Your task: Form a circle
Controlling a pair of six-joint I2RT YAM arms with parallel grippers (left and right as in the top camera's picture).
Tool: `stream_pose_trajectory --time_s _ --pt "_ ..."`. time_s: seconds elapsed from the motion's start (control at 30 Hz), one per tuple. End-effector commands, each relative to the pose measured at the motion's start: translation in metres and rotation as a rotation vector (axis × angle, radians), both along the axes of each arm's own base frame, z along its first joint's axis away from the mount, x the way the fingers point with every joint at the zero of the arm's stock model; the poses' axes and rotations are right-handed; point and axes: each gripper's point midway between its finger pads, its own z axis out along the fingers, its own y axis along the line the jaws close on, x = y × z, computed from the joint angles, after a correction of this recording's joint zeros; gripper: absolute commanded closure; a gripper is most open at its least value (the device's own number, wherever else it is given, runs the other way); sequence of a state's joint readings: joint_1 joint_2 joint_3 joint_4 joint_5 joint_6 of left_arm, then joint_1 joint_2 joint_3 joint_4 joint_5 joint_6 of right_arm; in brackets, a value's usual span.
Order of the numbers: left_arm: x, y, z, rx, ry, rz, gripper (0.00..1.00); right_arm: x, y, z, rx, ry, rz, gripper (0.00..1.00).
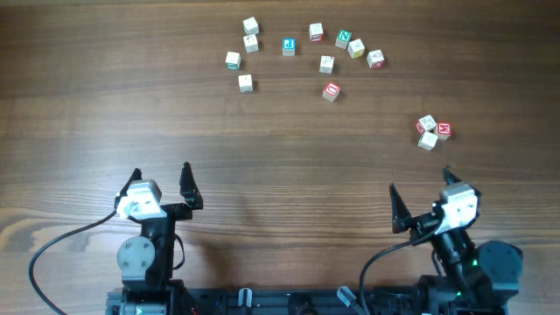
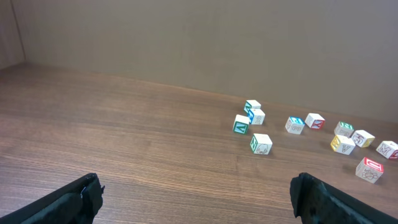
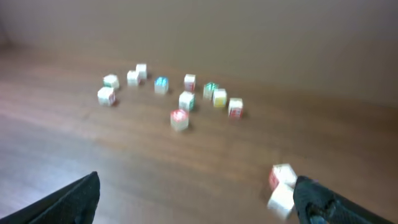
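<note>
Not much of a circle yet, tbh. The red-faced block (image 1: pixel 331 91) is taken as the reference here. 10 other lettered blocks (image 1: pixel 289 46) are strewn in a loose arc on the worktop (image 1: pixel 105 87), beyond it and off to its left. A bunch of 3 (image 1: pixel 428 140) is parked well off to its right. No closed ring can be made out, so basically all the arranging is reckoned to be left. The left claw (image 1: pixel 161 171) and right claw (image 1: pixel 420 181) are both spread wide with nothing held, well short of the red-faced block.
</note>
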State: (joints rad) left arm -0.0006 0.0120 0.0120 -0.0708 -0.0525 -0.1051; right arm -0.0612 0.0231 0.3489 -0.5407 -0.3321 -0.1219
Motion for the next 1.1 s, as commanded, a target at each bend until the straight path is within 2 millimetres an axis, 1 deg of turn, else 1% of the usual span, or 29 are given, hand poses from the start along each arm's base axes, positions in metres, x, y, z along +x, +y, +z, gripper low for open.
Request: stream_pose_trajectory --time_s 0.0,0.1,0.17,0.27,0.33,0.5,0.67,0.8,0.9,0.97,1.07 --pt "0.000 0.000 -0.001 0.022 -0.003 -0.006 0.00 -0.003 -0.001 -0.011 -0.010 0.040 -0.006 0.00" --pt "0.000 0.000 -0.001 0.022 -0.003 -0.006 0.00 -0.001 -0.006 -0.017 -0.017 0.045 -0.033 0.00" --pt "0.000 0.000 -0.001 0.022 -0.003 -0.006 0.00 0.002 -0.012 -0.029 -0.025 0.069 -0.071 0.00" --pt "0.000 0.000 -0.001 0.022 -0.003 -0.006 0.00 0.007 -0.013 -0.038 -0.024 0.076 -0.072 0.00" --pt "0.000 0.000 -0.001 0.022 -0.003 -0.006 0.00 0.012 -0.013 -0.040 -0.026 0.051 -0.073 0.00" --pt "0.000 0.000 -0.001 0.022 -0.003 -0.006 0.00 0.029 -0.016 -0.041 -0.030 -0.053 -0.086 0.00" --pt "0.000 0.000 -0.001 0.022 -0.003 -0.006 0.00 0.034 -0.022 -0.023 -0.035 -0.143 -0.120 0.00" --pt "0.000 0.000 -0.001 0.022 -0.003 -0.006 0.00 0.039 -0.021 -0.009 -0.031 -0.261 -0.114 0.00" --pt "0.000 0.000 -0.001 0.022 -0.003 -0.006 0.00 0.040 -0.021 -0.005 -0.027 -0.315 -0.115 0.00" --pt "0.000 0.000 -0.001 0.022 -0.003 -0.006 0.00 0.040 -0.021 -0.007 -0.029 -0.308 -0.115 0.00" --pt "0.000 0.000 -0.001 0.022 -0.003 -0.006 0.00 0.041 -0.021 -0.024 -0.032 -0.237 -0.114 0.00"
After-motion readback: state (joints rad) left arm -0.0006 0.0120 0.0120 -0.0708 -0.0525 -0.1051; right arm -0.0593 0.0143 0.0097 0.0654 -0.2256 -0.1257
